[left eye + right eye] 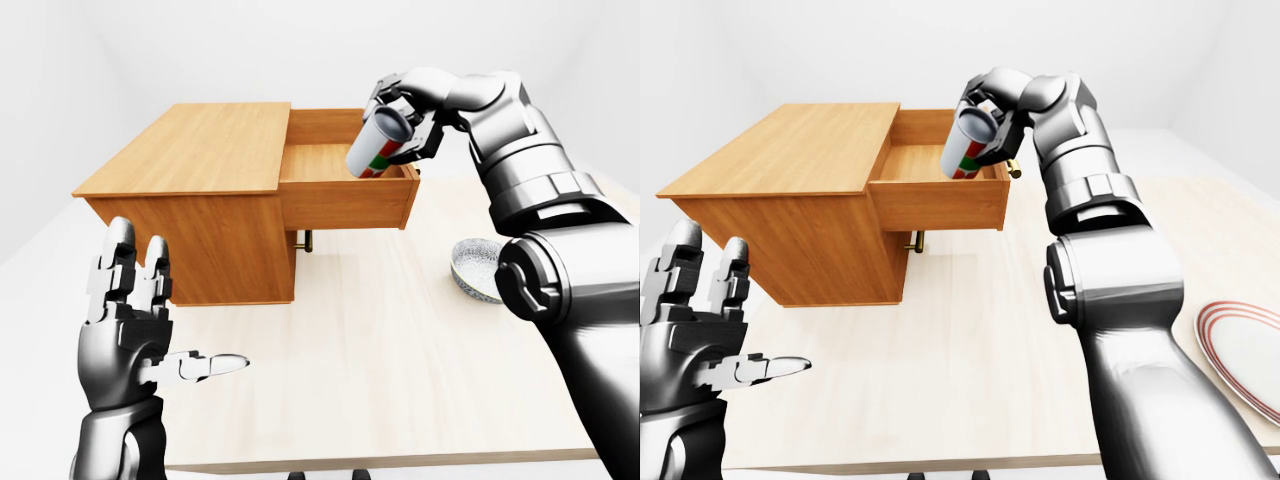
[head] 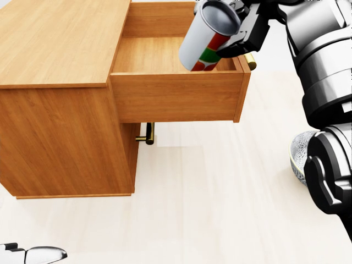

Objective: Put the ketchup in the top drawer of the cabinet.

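The ketchup (image 2: 204, 38) is a white bottle with a red and green label, tilted with its grey end toward me. My right hand (image 2: 242, 27) is shut on it and holds it over the right part of the open top drawer (image 2: 176, 96), its lower end dipping inside. The drawer stands pulled out of the wooden cabinet (image 1: 190, 190), which sits on the table at the left of the left-eye view. My left hand (image 1: 150, 330) is open and empty, raised low at the left, apart from the cabinet.
A patterned bowl (image 1: 475, 268) sits on the light wooden table (image 1: 400, 350) right of the cabinet. A striped plate (image 1: 1240, 350) lies at the right edge of the right-eye view. A brass handle (image 2: 147, 135) of the lower drawer shows under the open drawer.
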